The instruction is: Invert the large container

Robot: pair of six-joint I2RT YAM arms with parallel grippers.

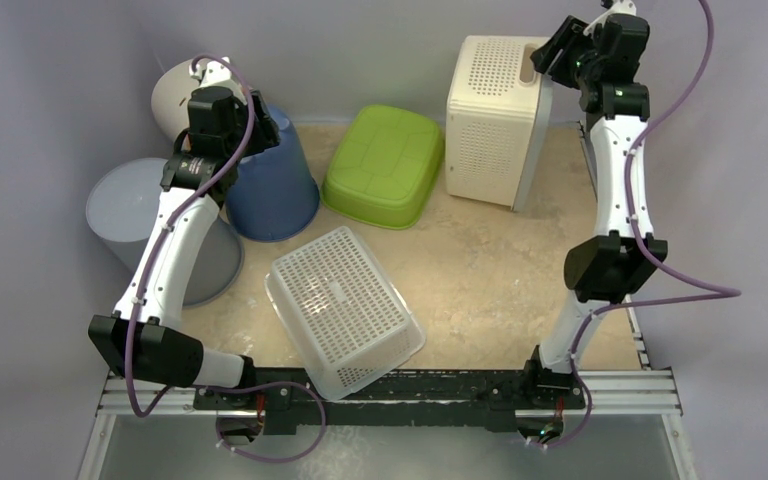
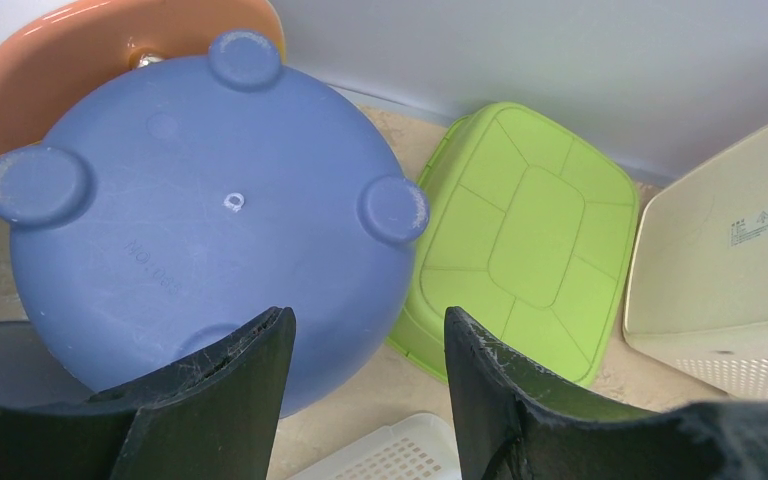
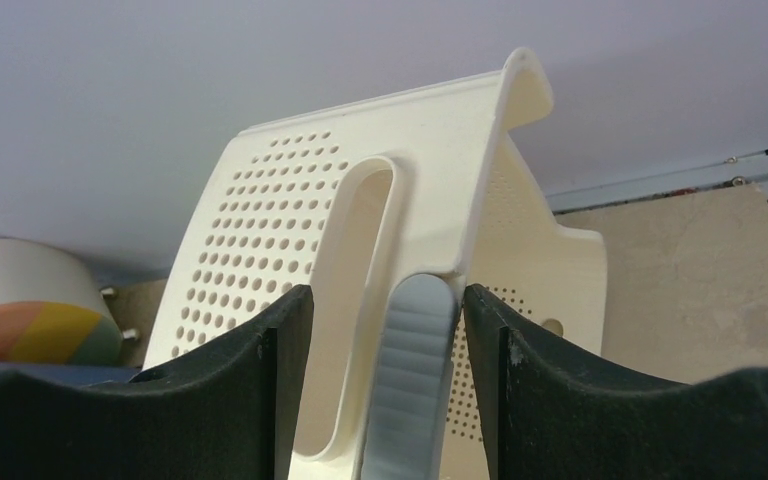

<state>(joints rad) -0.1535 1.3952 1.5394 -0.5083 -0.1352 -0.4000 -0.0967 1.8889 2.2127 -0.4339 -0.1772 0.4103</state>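
At one o'clock, the right claw, jaws apart, is straddling the hamper's top rim; the left claw is hanging open, farther off.

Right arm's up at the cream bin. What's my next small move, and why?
Probably close the right gripper: its jaws straddle the handle edge of the cream bin, with the grey grip between them, and they don't look clamped yet. The bin needs a firm hold before any tipping.

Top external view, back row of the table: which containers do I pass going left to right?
white bin → blue bucket → green tub → cream perforated container
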